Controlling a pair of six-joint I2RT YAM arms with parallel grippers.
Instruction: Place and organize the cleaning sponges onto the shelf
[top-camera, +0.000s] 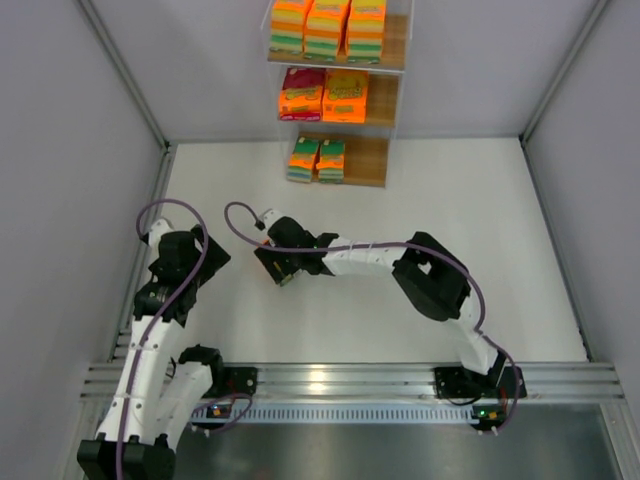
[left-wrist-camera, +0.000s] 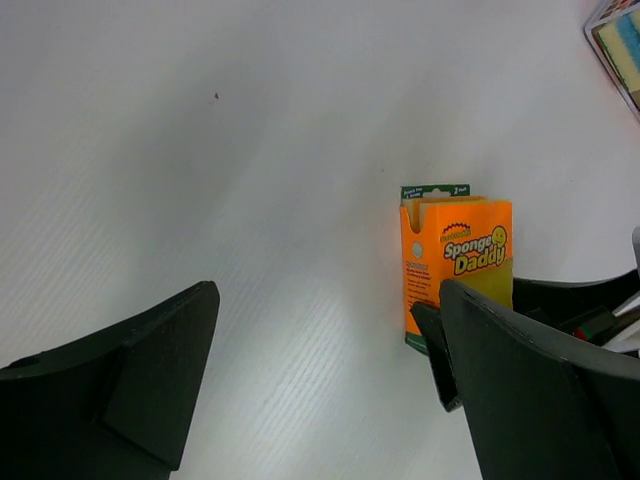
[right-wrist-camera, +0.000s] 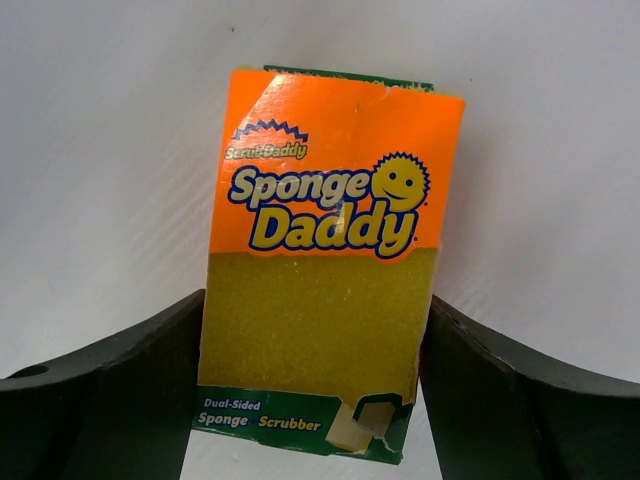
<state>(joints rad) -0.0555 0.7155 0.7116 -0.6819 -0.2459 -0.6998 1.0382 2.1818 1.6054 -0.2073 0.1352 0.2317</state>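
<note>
Sponge pack (right-wrist-camera: 325, 260), orange over yellow (green footer)

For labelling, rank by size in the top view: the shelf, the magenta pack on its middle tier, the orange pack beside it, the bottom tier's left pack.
1. shelf
2. magenta pack and orange pack: alike, unranked
3. bottom tier's left pack: smallest, though farther from camera

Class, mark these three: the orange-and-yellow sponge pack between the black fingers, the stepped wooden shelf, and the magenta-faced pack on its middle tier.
Orange-and-yellow sponge pack (right-wrist-camera: 320, 300): right wrist view, yellow sponge face.
Stepped wooden shelf (top-camera: 368, 160): top view, bare bottom board.
Magenta-faced pack (top-camera: 302, 92): top view, front face.
</note>
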